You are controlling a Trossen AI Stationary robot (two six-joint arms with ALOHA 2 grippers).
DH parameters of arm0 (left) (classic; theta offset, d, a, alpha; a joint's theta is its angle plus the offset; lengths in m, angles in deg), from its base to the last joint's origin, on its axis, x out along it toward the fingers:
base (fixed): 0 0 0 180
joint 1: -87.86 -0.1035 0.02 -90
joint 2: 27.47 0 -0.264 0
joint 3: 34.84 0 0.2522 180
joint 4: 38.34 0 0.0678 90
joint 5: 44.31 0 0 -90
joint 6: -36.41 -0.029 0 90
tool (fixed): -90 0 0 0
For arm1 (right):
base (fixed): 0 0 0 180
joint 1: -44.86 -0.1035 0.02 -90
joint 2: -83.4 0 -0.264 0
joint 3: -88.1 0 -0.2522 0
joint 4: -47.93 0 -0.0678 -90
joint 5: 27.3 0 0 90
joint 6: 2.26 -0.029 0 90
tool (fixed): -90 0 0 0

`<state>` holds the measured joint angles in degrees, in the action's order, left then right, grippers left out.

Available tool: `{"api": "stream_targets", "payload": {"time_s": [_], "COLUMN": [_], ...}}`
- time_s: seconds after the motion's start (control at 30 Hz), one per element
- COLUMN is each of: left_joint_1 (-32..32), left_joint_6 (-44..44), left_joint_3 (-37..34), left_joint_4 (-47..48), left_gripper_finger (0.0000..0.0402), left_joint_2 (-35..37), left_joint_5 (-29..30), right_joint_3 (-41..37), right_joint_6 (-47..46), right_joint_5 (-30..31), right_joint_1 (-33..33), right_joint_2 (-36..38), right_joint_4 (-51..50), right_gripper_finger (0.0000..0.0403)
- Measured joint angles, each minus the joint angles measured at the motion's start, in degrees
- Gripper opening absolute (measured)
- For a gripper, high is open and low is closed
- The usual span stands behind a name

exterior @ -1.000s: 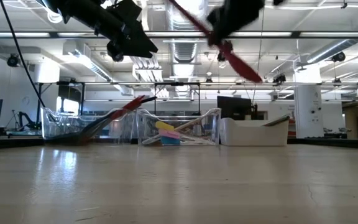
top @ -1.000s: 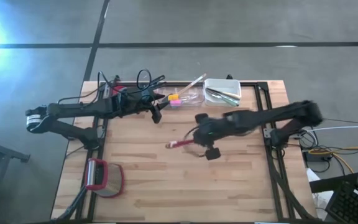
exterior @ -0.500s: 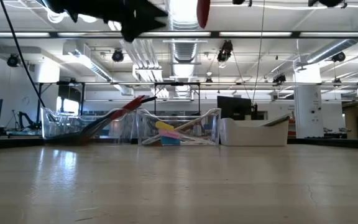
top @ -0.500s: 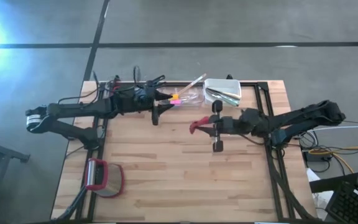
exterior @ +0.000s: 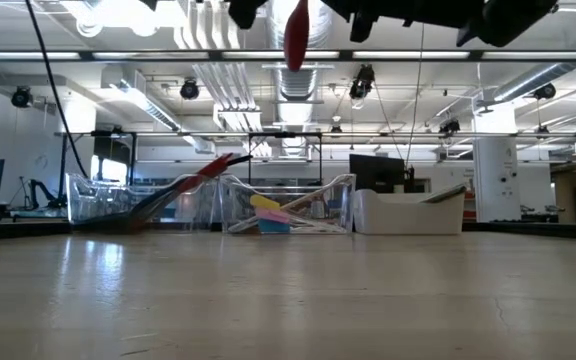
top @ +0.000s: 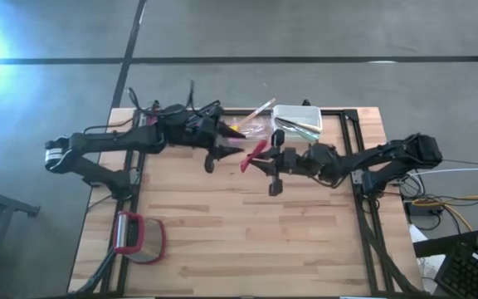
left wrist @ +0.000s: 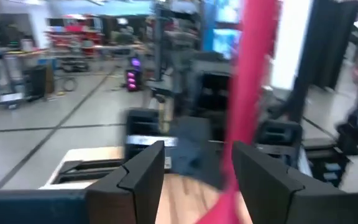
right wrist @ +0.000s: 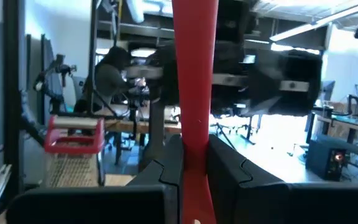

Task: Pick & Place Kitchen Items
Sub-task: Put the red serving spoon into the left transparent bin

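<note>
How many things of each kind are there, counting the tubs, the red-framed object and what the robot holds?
Clear tubs: 2
White tub: 1
Red-framed round object: 1
Red utensil, in the right claw: 1
Total: 5

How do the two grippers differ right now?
The right gripper is shut on the red spatula; the left gripper is open, with the spatula's blade just beyond its fingertips and no visible contact. The right reaches in from the table's right, the left from its left. Both hang above the table, near the tubs.

Bare near tabletop (top: 247, 241); tubs (top: 297, 120) behind.
</note>
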<state>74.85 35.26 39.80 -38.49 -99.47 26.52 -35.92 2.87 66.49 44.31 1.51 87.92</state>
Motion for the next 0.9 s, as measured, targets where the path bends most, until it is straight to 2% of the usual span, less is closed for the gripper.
{"api": "stream_targets", "payload": {"time_s": [0.13, 0.27, 0.63, 0.73, 0.83, 0.9], "left_joint_1": [2.8, 4.6, 4.6, 4.6, 4.6, 4.6], "left_joint_6": [-4.4, -6.4, -8.5, -10.0, -9.7, -9.4], "left_joint_3": [4.3, 7.8, 14.5, 15.1, 15.0, 15.0], "left_joint_4": [2.5, 3.7, 9.4, 11.1, 12.6, 13.8], "left_gripper_finger": [0.0193, 0.0193, 0.0187, 0.0149, 0.0078, 0.0072], "left_joint_2": [-2.8, -5.0, -9.9, -9.2, -8.1, -7.7], "left_joint_5": [-0.8, -0.8, 0.4, 2.3, 2.7, 2.7], "right_joint_3": [0.7, 0.7, 0.8, 0.8, 0.7, 0.7], "right_joint_6": [-1.7, -4.2, -5.2, -5.2, -4.9, -4.8], "right_joint_5": [-0.4, -3.4, -4.3, -4.3, -4.0, -4.0], "right_joint_1": [1.5, 2.5, 2.6, 2.6, 2.7, 2.6], "right_joint_2": [-1.5, -1.6, -1.6, -1.5, -1.5, -1.5], "right_joint_4": [0.0, 0.1, -0.4, -1.3, -1.3, -1.4], "right_gripper_finger": [0.0034, 0.0034, 0.0034, 0.0034, 0.0034, 0.0034]}}
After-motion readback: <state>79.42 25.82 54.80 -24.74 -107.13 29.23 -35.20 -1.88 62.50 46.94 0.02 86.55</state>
